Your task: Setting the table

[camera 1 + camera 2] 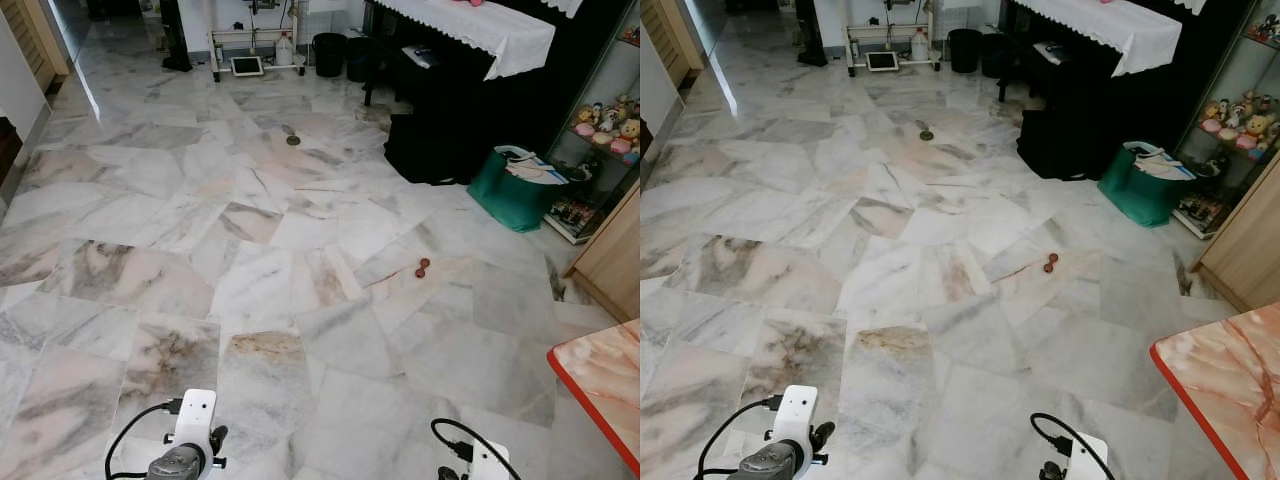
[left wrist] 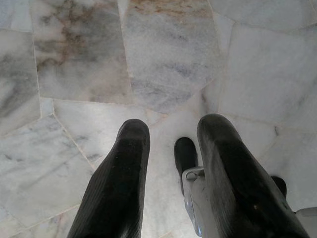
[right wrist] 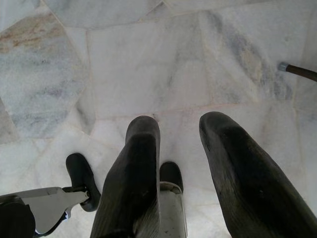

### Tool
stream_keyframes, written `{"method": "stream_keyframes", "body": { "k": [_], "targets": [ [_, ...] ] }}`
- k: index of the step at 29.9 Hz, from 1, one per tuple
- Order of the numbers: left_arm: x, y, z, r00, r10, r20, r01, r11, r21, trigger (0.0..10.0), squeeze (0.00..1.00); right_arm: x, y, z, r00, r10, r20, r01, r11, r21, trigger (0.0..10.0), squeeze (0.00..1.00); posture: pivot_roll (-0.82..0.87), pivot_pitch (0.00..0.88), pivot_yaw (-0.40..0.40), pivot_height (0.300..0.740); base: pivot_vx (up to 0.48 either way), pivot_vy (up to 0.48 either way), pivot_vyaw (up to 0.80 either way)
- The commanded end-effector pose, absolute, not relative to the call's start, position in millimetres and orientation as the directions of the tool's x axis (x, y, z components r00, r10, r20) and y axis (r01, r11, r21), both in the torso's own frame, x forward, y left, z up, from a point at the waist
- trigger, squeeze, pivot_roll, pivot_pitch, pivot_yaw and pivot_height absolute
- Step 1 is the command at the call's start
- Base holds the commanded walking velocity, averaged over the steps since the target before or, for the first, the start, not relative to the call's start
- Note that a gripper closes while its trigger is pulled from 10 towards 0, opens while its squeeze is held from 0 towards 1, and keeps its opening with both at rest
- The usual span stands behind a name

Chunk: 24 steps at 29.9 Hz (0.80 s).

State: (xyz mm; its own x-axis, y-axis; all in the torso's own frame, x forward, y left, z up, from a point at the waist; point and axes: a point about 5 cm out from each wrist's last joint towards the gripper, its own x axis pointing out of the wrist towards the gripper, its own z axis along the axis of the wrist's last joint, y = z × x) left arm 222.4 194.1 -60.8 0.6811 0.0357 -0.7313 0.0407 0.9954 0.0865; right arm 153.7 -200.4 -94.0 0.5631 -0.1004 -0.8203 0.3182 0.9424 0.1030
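Note:
A corner of a table (image 1: 605, 375) with a pink marble-pattern top and a red edge shows at the lower right. Nothing stands on the part I can see. Both arms hang low over the marble floor, the left arm (image 1: 190, 440) and the right arm (image 1: 482, 462) at the bottom of the eye views. My left gripper (image 2: 176, 129) is open, with only floor tiles between its black fingers (image 2: 124, 173). My right gripper (image 3: 181, 124) is also open and holds nothing. The robot's feet show below both grippers.
A small red-brown object (image 1: 423, 266) lies on the floor ahead. A green bag (image 1: 515, 190) sits by a black piano (image 1: 450, 110) under a white cloth. A glass cabinet of toys (image 1: 610, 125) and a wooden cabinet (image 1: 615, 250) line the right. Wide marble floor stretches ahead and left.

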Motion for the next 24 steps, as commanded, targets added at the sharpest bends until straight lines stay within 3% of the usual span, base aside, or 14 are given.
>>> {"method": "stream_keyframes", "body": {
  "k": [1,18,24],
  "targets": [
    [219,194,-63,0.672,0.039,-0.739,0.038,0.995,0.087,10.0,0.0,153,-202,-94,0.564,-0.11,-0.818,0.326,0.94,0.098,10.0,0.0,0.1,0.0,-0.049,0.74,0.0,0.0,0.0],
    [218,194,-63,0.672,0.039,-0.739,0.038,0.995,0.087,10.0,0.0,153,-202,-94,0.565,-0.11,-0.818,0.322,0.942,0.095,10.0,0.0,0.1,0.0,-0.05,0.74,0.0,0.0,0.0],
    [228,193,-56,0.714,0.037,-0.699,0.043,0.994,0.096,10.0,0.0,155,-203,-92,0.593,-0.124,-0.796,0.327,0.94,0.097,10.0,0.0,0.1,0.0,-0.05,0.74,0.0,0.0,0.0]
  ]
}}
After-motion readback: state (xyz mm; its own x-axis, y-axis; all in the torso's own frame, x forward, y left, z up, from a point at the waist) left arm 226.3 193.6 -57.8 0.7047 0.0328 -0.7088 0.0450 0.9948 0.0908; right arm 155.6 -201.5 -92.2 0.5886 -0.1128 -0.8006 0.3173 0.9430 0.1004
